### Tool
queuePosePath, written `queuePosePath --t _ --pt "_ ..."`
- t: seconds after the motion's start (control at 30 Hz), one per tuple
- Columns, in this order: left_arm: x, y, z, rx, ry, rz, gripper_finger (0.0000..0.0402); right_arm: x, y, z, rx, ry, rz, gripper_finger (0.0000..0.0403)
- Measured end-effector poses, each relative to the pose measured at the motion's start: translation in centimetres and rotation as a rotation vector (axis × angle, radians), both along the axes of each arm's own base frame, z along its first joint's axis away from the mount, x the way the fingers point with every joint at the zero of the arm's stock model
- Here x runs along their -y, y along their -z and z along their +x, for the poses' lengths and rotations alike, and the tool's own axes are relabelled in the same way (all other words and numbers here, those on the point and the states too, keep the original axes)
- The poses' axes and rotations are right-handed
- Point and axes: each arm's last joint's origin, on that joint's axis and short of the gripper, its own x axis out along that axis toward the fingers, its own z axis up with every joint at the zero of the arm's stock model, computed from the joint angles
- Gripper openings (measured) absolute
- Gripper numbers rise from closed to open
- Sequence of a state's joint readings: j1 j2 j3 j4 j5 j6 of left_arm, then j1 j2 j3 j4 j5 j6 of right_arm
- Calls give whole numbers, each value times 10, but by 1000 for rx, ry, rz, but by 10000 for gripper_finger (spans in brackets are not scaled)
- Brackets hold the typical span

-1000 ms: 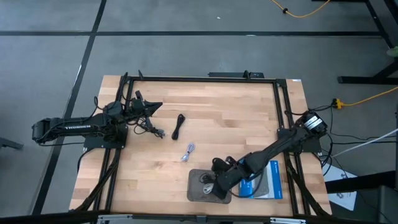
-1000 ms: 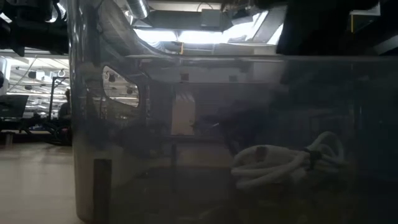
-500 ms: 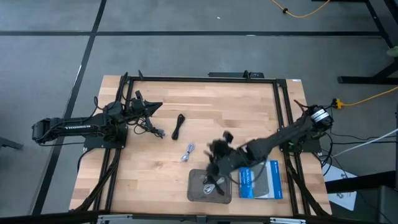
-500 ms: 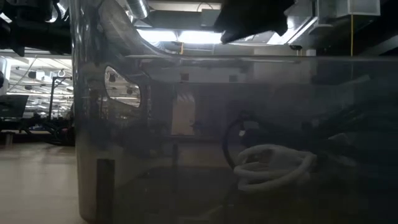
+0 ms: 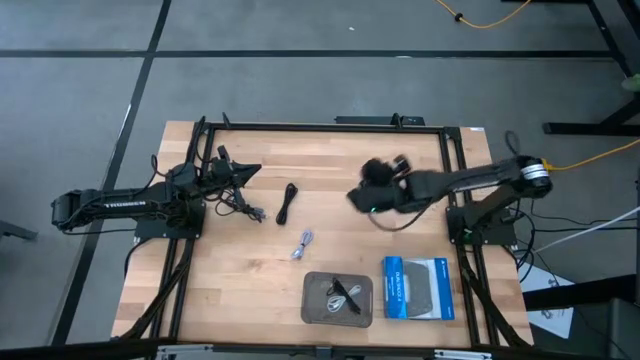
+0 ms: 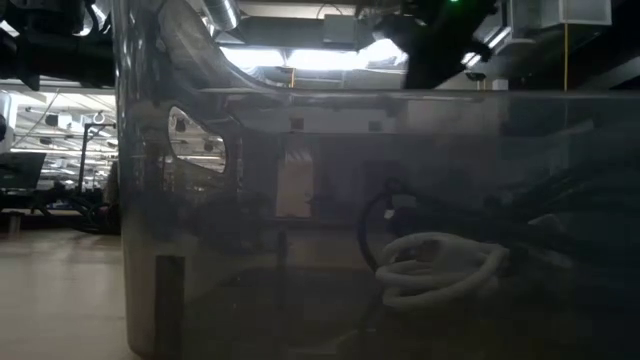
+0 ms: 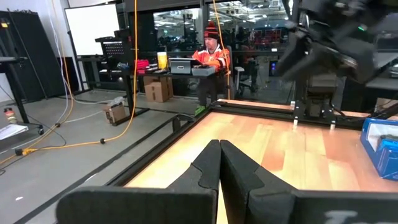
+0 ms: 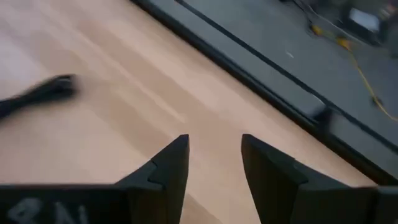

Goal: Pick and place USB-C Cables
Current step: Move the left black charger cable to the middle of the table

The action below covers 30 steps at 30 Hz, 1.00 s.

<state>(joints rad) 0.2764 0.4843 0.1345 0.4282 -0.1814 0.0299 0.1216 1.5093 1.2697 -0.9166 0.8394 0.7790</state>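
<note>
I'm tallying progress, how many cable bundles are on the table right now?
5: a black one and a white one in the tray, black ones and a pale one loose.

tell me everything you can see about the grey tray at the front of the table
The grey tray is a shallow, square-ish container with rounded corners, resting flat on the wooden table near its front edge. Beside it, toward the right arm's side, lies a blue-and-grey box. Inside the tray lie a black cable and a white cable. In the low view its wall looks smoky and see-through, with the white coil showing through. No gripper touches it.
</note>
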Motion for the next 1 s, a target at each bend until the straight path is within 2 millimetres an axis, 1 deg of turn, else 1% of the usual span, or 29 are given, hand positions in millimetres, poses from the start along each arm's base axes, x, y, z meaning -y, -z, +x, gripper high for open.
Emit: queuePosePath --t 0.13,0.23,0.37,0.43,0.47,0.57,0.63,0.7,0.77,0.83,0.93,1.0 --pt "0 -2 0 22 8 4 0 10 -17 -34 -34 91 24 150" --pt "2 -2 1 23 70 11 0 12 -24 -52 -42 140 38 150" --pt "4 -4 1 35 138 28 0 11 -27 -60 -58 159 41 150" --pt "3 -8 2 6 130 -17 0 11 -27 -60 -58 158 42 150" --pt "2 -12 3 -46 89 -61 0 11 -27 -60 -57 158 42 150" --pt "-3 -21 1 -333 -102 -216 0 11 -26 -59 -44 170 47 150" --pt "-5 -28 2 -489 -186 -324 0 11 -26 -58 -36 171 48 150" --pt "-5 -38 5 -566 -220 -426 0 11 -26 -57 -27 170 49 150" --pt "-4 -41 4 -633 -253 -555 0 11 -26 -56 -22 168 50 150" --pt "-3 -35 4 -725 -318 -703 0 11 -26 -56 -24 167 49 150" --pt "0 -11 1 -917 -492 -889 0 11 -26 -56 -26 165 49 150" --pt "1 4 1 -995 -597 -958 0 11 -26 -56 -35 158 45 150"
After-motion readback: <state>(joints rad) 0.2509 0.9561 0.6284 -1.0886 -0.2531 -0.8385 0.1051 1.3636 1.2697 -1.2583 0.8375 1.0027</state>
